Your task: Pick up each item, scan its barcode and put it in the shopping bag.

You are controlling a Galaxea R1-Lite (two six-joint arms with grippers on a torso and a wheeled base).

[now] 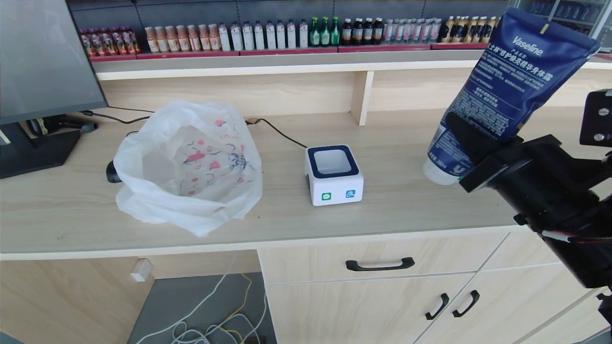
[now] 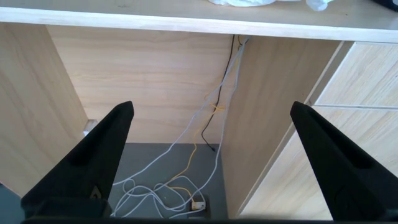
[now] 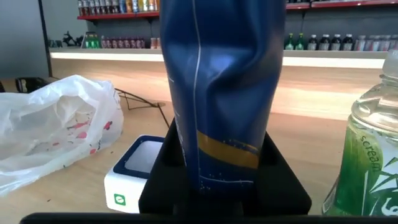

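Blue plastic tube [image 1: 514, 76], soft, light, likely slick: clamped in right tool [image 1: 473, 157] near the stiffer cap end, right of scanner [image 1: 333, 174]. Wide-open, empty left tool [image 2: 211, 162].

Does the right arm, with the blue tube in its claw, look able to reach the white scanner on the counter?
Probably yes. The right claw holds the blue tube above the counter. The scanner stands to its left with its top uncovered, and only bare counter lies between them.
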